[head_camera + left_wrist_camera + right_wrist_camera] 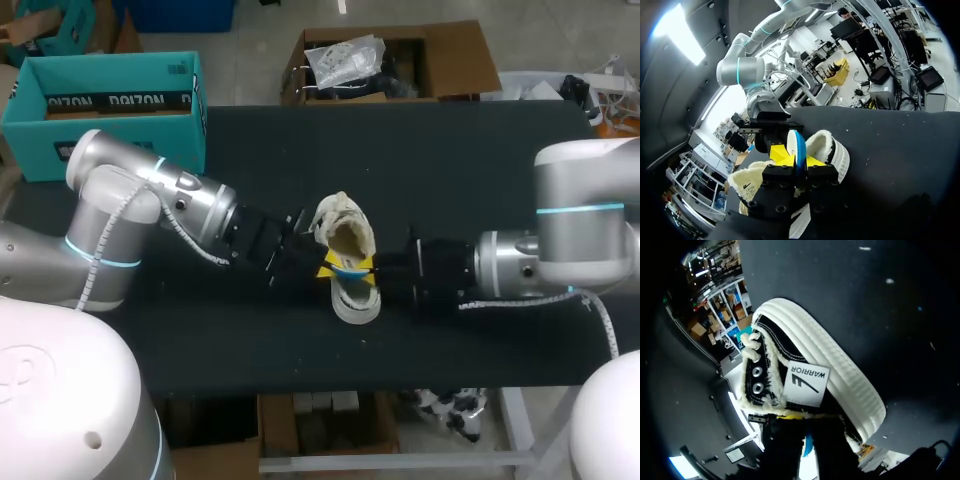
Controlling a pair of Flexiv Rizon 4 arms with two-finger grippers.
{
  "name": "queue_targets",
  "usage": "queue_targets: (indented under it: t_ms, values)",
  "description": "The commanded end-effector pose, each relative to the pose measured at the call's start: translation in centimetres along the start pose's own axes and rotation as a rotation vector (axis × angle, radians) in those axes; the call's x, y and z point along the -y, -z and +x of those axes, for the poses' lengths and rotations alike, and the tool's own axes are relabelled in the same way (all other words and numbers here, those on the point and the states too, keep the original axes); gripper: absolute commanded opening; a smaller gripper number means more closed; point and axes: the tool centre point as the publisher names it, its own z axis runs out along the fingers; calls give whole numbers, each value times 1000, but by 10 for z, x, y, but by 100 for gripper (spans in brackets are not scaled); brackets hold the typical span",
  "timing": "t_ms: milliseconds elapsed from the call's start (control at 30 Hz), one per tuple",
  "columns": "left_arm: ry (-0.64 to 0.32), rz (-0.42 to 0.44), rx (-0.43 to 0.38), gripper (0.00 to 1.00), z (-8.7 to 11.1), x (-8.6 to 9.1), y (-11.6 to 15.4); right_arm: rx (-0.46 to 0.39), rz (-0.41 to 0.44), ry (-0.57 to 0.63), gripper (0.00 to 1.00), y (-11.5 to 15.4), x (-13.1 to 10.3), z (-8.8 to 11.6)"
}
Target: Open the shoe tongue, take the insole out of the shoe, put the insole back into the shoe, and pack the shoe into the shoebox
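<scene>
Head view first: the cream fleece-lined shoe with the white rubber sole (347,232) lies in the middle of the dark tabletop (480,160). The left tool (335,268) comes in from the left side and the right tool (378,272) from the right. The thin blue insole (345,265) pokes up at the shoe's opening. The teal cardboard shoebox (110,150) sits open in the upper left, well apart from the shoe.

Left wrist view: the left tool is pinching the insole (799,142), which stands on edge between its yellow tips, right over the fuzzy lining.

Right wrist view: the shoe (840,375) fills the middle of the frame, sole side facing out, just ahead of the right tool. I honestly can't tell if that tool is spread or closed.

My take is that this is the insole step. I'd brace the shoe with the right tool, keep a firm pinch, and slide the insole along the shoe's length so it doesn't snag the fleece or fold.
</scene>
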Motion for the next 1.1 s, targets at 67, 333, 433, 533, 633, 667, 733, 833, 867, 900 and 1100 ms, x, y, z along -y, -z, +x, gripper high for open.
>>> queue_targets:
  t_ms: [67, 333, 433, 533, 633, 667, 733, 833, 867, 900, 1100]
  values:
    - [0, 0, -3, 0, 0, -1, -4, -11, -5, 4, 36, 5, 7, 0]
    - [1, -2, -3, 0, 1, -2, -3, -23, 19, 59, 33, 13, 32, 1]
    - [2, -4, 0, 0, 1, -2, -3, -22, 28, 70, 16, 13, 36, 1]
    - [2, -5, 4, 0, 0, -2, -4, -16, 34, 76, 0, 11, 38, 1]
    - [5, -8, 6, 0, 0, -3, -4, -12, 42, 73, 0, 7, 35, 1]
    - [7, -10, 7, 0, 0, -4, -5, -9, 44, 70, 0, 6, 33, 1]
    - [19, -10, 13, 0, 0, -7, -5, -1, 47, 63, 0, 2, 28, 0]
    - [19, -4, 17, 45, -1, -4, -4, 9, 47, 52, 0, -2, 22, -1]
    - [17, -2, 18, 44, -1, -3, -4, 10, 47, 51, 0, -3, 20, -1]
    - [16, -1, 18, 43, -1, -2, -4, 14, 45, 46, 0, -3, 18, -1]
    - [29, 4, 16, 71, -2, 4, 6, 40, 25, 48, 0, -1, 15, -2]
